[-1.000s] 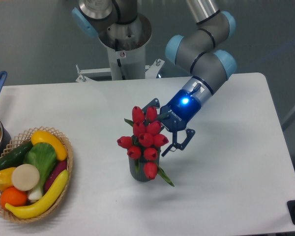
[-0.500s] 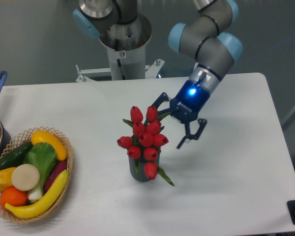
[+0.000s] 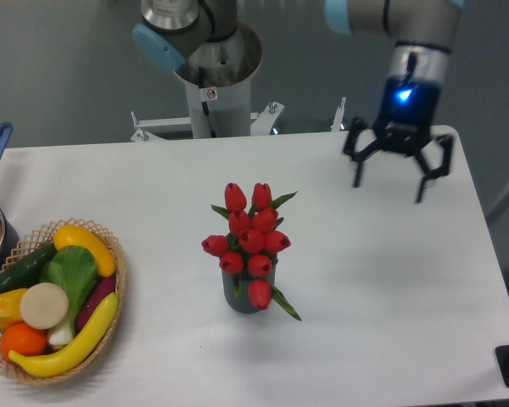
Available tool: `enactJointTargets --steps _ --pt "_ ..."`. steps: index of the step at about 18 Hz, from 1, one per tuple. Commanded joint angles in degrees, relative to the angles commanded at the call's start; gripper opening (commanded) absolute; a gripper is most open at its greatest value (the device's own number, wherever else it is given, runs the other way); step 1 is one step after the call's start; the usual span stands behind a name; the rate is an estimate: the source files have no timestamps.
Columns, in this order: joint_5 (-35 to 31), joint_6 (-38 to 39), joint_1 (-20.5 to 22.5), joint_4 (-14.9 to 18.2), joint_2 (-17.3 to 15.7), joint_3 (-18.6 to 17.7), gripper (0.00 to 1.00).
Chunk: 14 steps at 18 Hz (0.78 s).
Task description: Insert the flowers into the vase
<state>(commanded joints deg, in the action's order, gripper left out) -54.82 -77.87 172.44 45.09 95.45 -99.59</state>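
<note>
Flowers (image 3: 251,233) stand in the vase (image 3: 248,295) at table centre, buds fanned wider than the mouth, one bud drooping over the front rim. Insertion looks done; the step in hand reads as clearing away. Next move likely calls for nothing beyond parking the arm clear of the bunch. Gripper (image 3: 388,180) hangs at 2 o'clock from the vase, well apart, tilted well off vertical, fingers spread wide, holding nothing. Fruit basket (image 3: 112,307) sits at 9 o'clock.

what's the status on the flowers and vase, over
Tool open, empty, up over the table's far right. Flowers standing in the vase, upright. Nothing between tool and vase; basket of produce far left.
</note>
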Motion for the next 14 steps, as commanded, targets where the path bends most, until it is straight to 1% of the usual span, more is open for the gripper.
enactJointTargets --steps 2,4,5,6,7,9,10,12,14 --pt "-4.92 -0.09 -0.44 0.26 -0.09 2.46 1.00" --pt "-9.23 -0.70 -0.53 2.01 -0.09 4.22 1.00" --pt "-11.08 -3.06 -0.53 3.50 -0.09 5.01 1.00" --pt "-12.58 -7.43 -0.53 5.52 -0.09 5.46 1.00" --pt "-13.81 -12.69 -0.35 7.63 -0.35 5.37 1.00" --pt "-15.84 -22.11 0.08 10.18 -0.79 4.76 1.00" --pt "-16.46 -24.59 0.52 11.41 -0.97 4.84 1.00" --pt "-17.51 -26.54 0.97 13.79 -1.40 5.20 1.00" --pt "-17.95 -27.25 0.79 14.06 -1.58 5.02 1.00"
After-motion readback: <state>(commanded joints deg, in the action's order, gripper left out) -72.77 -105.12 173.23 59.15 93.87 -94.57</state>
